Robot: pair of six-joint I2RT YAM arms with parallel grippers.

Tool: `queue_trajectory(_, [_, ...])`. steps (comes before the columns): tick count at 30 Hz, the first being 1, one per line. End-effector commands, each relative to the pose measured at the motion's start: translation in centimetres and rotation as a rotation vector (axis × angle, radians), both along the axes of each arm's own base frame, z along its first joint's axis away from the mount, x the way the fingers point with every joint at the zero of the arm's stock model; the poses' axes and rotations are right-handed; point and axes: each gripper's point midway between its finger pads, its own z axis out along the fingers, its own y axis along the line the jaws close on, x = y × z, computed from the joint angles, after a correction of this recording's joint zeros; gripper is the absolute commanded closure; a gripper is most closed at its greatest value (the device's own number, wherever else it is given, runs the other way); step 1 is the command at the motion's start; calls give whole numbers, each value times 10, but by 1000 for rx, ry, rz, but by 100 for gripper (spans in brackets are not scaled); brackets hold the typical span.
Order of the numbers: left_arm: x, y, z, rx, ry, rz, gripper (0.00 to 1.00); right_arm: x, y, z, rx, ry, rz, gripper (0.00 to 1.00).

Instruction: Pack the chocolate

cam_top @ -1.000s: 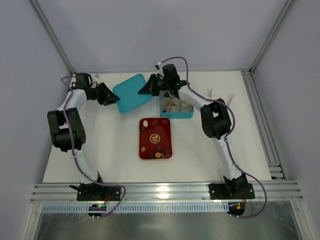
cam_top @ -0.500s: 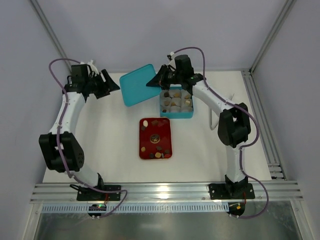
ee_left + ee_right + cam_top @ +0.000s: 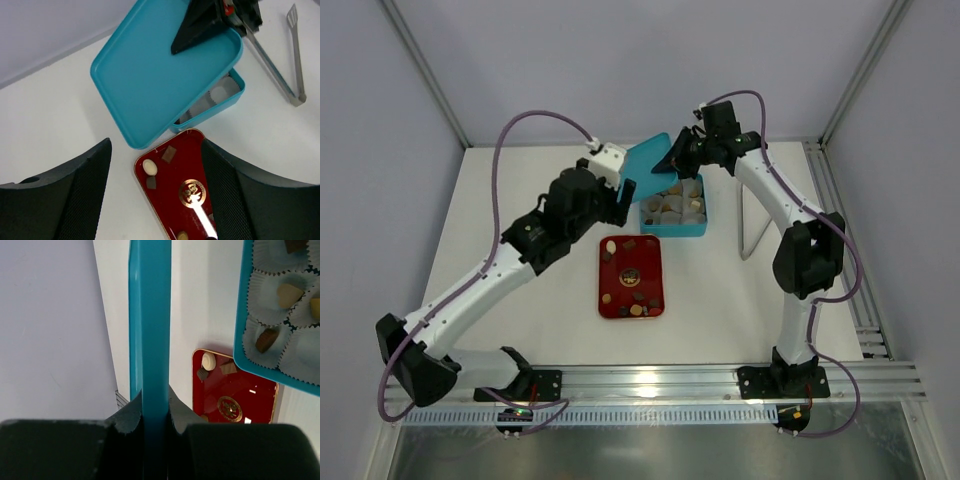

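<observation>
**Left tool open above far end of tray; right tool taken up by lid**

The left tool (image 3: 155, 148) is found wide open, with nothing between its fingers, and is held above the far end of the tray (image 3: 172, 177). The right tool (image 3: 150, 407) is clamped on the edge of the lid (image 3: 150, 315). The lid is held tilted up at the far-left side of the box (image 3: 675, 232), so the box is left uncovered.

Chocolate (image 3: 149, 167) is seen in two places. Loose pieces are scattered on the tray: a cream oval and a brown square at the far end, and several more at the near end. Other pieces are already seated in cups (image 3: 300, 347) inside the box, and some cups are seen without a piece.

The tray's long axis runs near to far on the bench (image 3: 720, 290), and its far end lies just beside the box's near-left corner. From the left tool, the closest pieces lie beneath it and slightly to its near side. The box lies beyond them, to the right.

The left arm is judged the nearer and the only free one, since the right arm is committed to the lid. A move to the lid is judged to be called for, then a grip on it together with the right tool.

Tongs (image 3: 295, 60) lie on the bench right of the box, apart from both tools.
</observation>
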Motion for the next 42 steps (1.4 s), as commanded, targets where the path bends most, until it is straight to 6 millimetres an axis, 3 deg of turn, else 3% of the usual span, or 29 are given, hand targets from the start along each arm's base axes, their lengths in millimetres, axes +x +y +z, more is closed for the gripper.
queue_trajectory(1, [4,-8,-4,218,-173,78,27,-12,-7,39,33,-24,22,96])
queue_trajectory(4, [1,-31,-19,306,-180,27,25,-15,-11,42,36,6,30,96])
queue_trajectory(11, [-2,-61,-18,463,-253,-53,24,-17,-18,37,45,64,24,96])
queue_trajectory(24, [20,-74,-34,704,-312,-36,26,-22,-17,45,55,85,19,96])
queue_trajectory(35, [42,-76,-22,782,-425,73,32,-36,-12,51,52,86,30,96])
queue_trajectory(42, [51,-71,-30,791,-413,97,38,-42,-12,54,61,85,36,96])
